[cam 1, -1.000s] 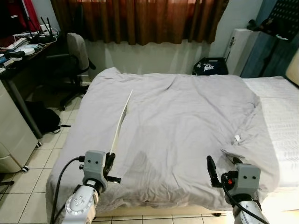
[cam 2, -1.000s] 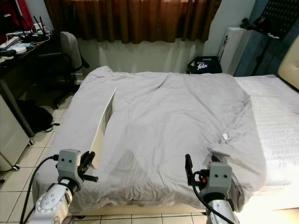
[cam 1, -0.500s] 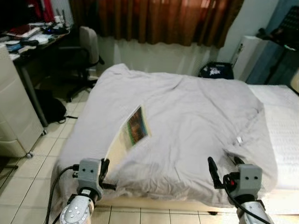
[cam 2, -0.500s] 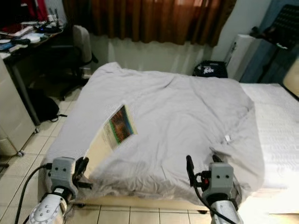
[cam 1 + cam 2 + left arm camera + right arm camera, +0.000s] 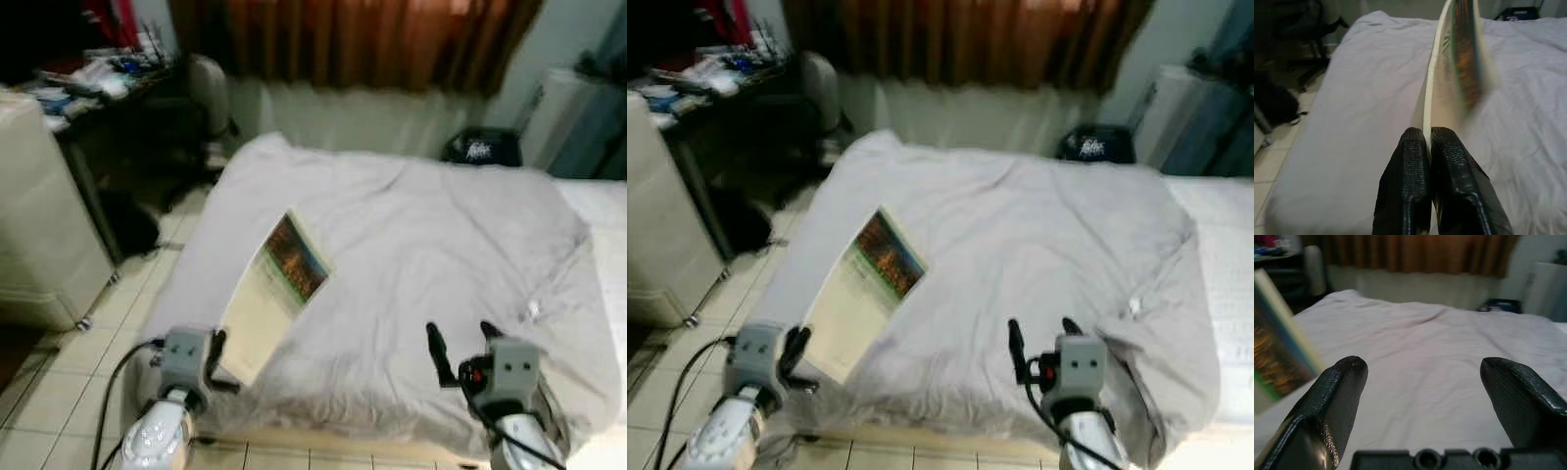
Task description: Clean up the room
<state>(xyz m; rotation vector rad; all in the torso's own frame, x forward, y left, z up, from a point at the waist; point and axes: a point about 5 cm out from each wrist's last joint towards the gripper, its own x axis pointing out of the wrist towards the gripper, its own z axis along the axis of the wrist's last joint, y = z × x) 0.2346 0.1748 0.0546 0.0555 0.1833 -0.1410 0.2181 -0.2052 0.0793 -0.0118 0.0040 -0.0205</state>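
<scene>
Ahead, a wide bed covered by a rumpled grey duvet [image 5: 411, 255] takes up most of the scene, its near edge just beyond both grippers. The left gripper [image 5: 1429, 142] sits at the near left corner of the bed, its two black fingers pressed tight on the lower edge of a thin cream-coloured booklet [image 5: 274, 294], which rises tilted from the pinch, up and to the right above the duvet; its far end carries a dark, multicoloured picture. The right gripper [image 5: 1422, 377] hovers at the near right of the bed with its fingers spread wide and nothing between them, only grey cloth beyond.

A small white tag [image 5: 534, 311] lies on the duvet to the right. Rust-brown curtains [image 5: 353, 39] hang along the far wall above a pale lower strip. At the far left stand a cluttered dark desk [image 5: 103, 83] and an office chair [image 5: 208, 93], with a dark bag [image 5: 132, 220] on the tiled floor [image 5: 49, 392] and a beige cabinet [image 5: 39, 215] nearer on the left. A black bag [image 5: 480, 149] sits behind the bed's far right.
</scene>
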